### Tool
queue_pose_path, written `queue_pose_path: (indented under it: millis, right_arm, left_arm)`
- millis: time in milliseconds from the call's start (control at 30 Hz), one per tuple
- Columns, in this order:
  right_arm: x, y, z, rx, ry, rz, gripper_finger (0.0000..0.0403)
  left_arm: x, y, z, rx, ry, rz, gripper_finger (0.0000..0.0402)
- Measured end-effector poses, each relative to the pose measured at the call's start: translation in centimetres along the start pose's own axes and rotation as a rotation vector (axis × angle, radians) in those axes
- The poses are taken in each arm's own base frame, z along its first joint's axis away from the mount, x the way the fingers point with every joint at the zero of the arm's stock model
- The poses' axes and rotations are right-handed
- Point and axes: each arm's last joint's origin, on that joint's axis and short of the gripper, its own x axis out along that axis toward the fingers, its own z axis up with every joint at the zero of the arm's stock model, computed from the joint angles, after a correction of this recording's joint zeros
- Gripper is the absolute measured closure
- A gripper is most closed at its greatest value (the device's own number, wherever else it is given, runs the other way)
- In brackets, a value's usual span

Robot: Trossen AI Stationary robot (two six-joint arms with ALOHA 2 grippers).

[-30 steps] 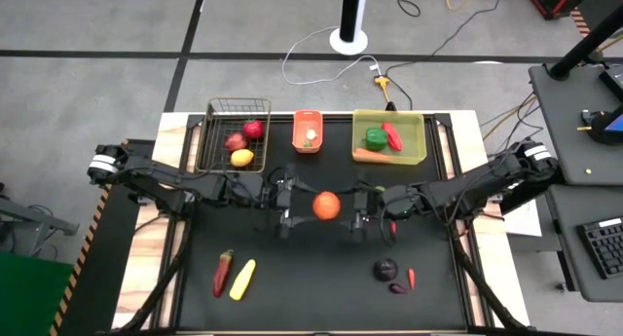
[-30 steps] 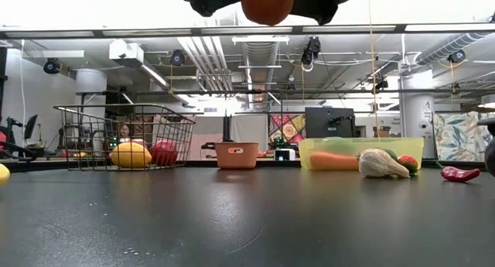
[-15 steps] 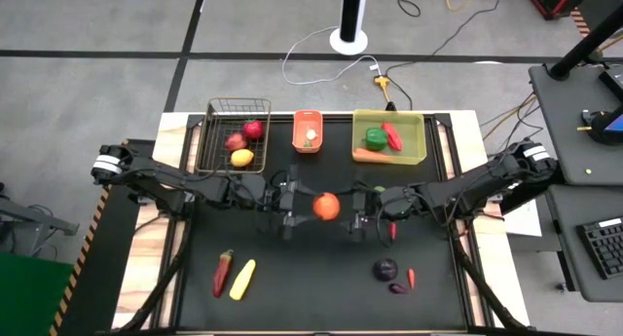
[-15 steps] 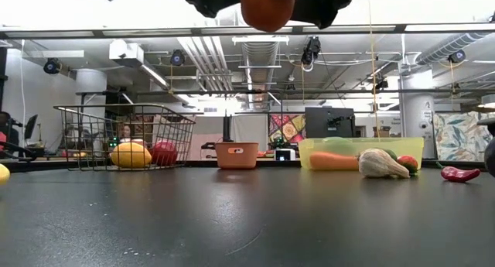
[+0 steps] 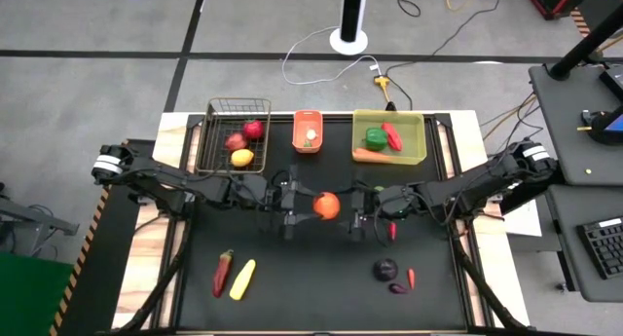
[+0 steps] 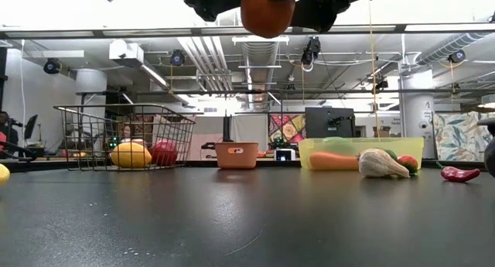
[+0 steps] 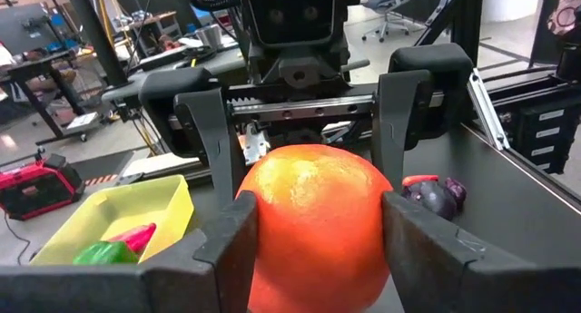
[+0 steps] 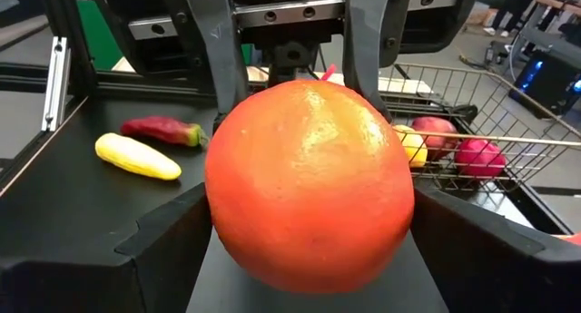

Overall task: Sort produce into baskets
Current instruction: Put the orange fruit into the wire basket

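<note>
An orange [image 5: 326, 205] hangs in the air over the middle of the black table, between my two grippers, which face each other. My left gripper [image 5: 310, 205] comes in from the table's left and is shut on it. My right gripper [image 5: 343, 208] comes in from the right, open, its fingers [image 8: 172, 245] close on either side of the orange [image 8: 309, 186]. In the low view the orange [image 6: 265, 10] shows at the top edge, well above the tabletop. My left gripper pinches the orange between its two fingers [image 7: 231, 245], one on each side [image 7: 265, 231] of the fruit. The fingers come in level from the table's left. The orange is lifted clear of the table. My right gripper's fingers flank the orange's other half; whether they touch it I cannot tell.
Along the far edge stand a wire basket [image 5: 216, 141] with apples and a lemon, a small orange basket [image 5: 308, 141] and a yellow-green bin [image 5: 419, 136] with pepper, chilli and carrot. A red chilli [image 5: 223, 271], a yellow piece [image 5: 242, 279] and an eggplant [image 5: 385, 269] lie near the front.
My left gripper has stayed shut on the orange. Both arms have kept their places and the orange has stayed in the air between them.
</note>
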Motion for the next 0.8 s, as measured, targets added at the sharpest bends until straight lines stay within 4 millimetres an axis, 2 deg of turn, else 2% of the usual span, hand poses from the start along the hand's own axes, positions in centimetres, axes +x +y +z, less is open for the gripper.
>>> queue_pose_path:
  millis: [433, 800]
  right_arm:
    - [-0.2, -0.1, 0.2, 0.003, -0.003, -0.002, 0.0058]
    - [-0.3, -0.1, 0.4, 0.005, -0.013, -0.005, 0.0058]
  left_arm:
    - [-0.6, 0.2, 0.1, -0.024, 0.023, 0.016, 0.0219]
    - [-1.2, 0.6, -0.5, -0.064, 0.121, 0.111, 0.0220]
